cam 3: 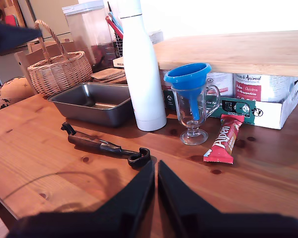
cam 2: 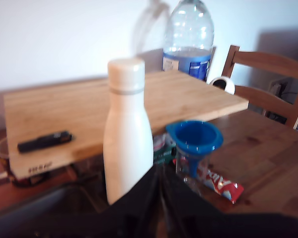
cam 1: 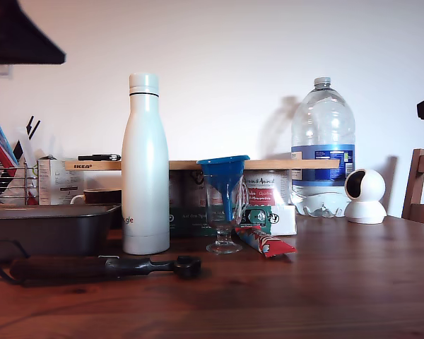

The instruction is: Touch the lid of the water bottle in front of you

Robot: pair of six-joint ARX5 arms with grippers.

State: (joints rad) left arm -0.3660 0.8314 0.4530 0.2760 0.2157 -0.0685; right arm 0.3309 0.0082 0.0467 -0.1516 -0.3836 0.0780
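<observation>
The water bottle is a tall matte-white flask standing upright on the wooden table, left of centre in the exterior view. Its white lid sits above a thin dark ring. My first gripper is shut on nothing. It hangs in front of the water bottle and below its lid, apart from both. My second gripper is also shut and empty, low over the table. It is well short of the water bottle, whose lid reaches the frame edge.
Beside the bottle stand a glass holding a blue funnel and a dark baking pan. A dark-handled tool and a red snack bar lie in front. Behind are a cutting board, a clear jug, a white camera and a chair.
</observation>
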